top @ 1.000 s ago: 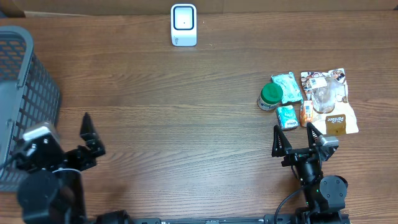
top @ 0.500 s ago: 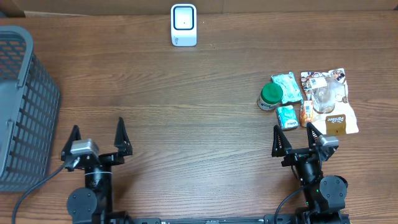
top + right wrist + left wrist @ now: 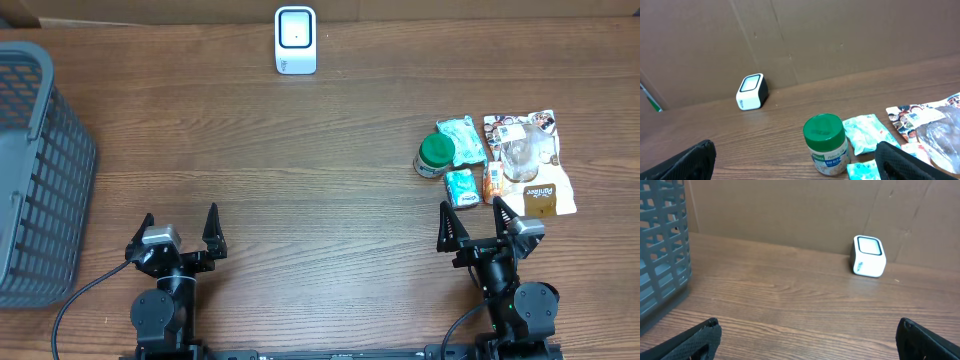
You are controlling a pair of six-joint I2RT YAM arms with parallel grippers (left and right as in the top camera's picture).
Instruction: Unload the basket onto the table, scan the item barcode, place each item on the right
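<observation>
Wood-grain tabletop is backed by a cardboard wall, and on it the goods to be scanned are gathered in a tight cluster just ahead of the right gripper (image 3: 470,214). A green-lidded jar (image 3: 433,156) is stood upright at the cluster's left edge. A teal packet (image 3: 462,138) is pressed against it on the right, and a small teal packet (image 3: 461,186) is laid nearest the fingers. A printed pouch (image 3: 550,190) is spread flat further right. The scanner (image 3: 296,40) is set far ahead and to the left of that gripper, by the wall and well apart from the cluster. From the left gripper (image 3: 180,220) it is found far ahead and slightly right, with a grey basket (image 3: 40,170) off to that gripper's left. Trouble is judged most likely from the crowding: neighbours could be knocked or dragged when one item is closed upon. The round jar could be tipped or could slip, and the flat pouch could be missed against the wood. No barcode can be made out, so a label could be presented facing away from the scanner. Both grippers are held with fingers spread fully apart, high over the near edge. Nothing is held or touched by either.
</observation>
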